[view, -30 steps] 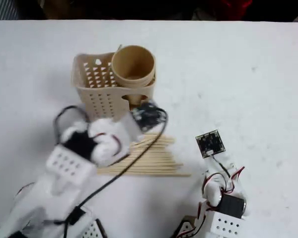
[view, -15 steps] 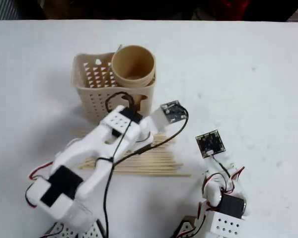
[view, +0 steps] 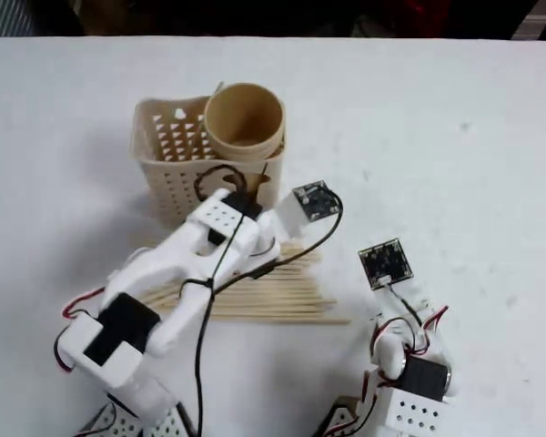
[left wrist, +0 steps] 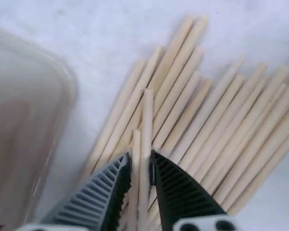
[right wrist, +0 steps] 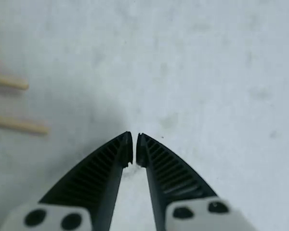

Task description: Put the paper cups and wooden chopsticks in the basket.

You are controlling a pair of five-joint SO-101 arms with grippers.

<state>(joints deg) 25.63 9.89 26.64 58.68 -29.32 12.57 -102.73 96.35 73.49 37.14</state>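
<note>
The white table [view: 455, 109] carries everything, against a dark background along its far edge. The left gripper [left wrist: 140, 161] is drawn in narrow, with its jaws pinching one or perhaps two wooden sticks [left wrist: 147, 110]. These sticks pass between the jaws and stick out past the tips, so the jaws bear on their sides. Whether they are clear of the heap yet cannot be told.

Around them the other wooden chopsticks [view: 287, 305] lie in a loose fan on the table. Their long axes run roughly side to side across it in the high view, under the left arm [view: 191, 264].

The basket [view: 159, 168] stands just beside the gripper, on the far side of the pile from the arm's base. The paper cups [view: 244, 118] are already nested in one end of it, and the other end is open.

The right gripper [right wrist: 134, 144] is all but closed on nothing. It hangs over bare table, well apart from the basket, so the left arm is the nearer one.

The carry probably depends on lifting the sticks over the near wall and tipping them on end into the open part.
</note>
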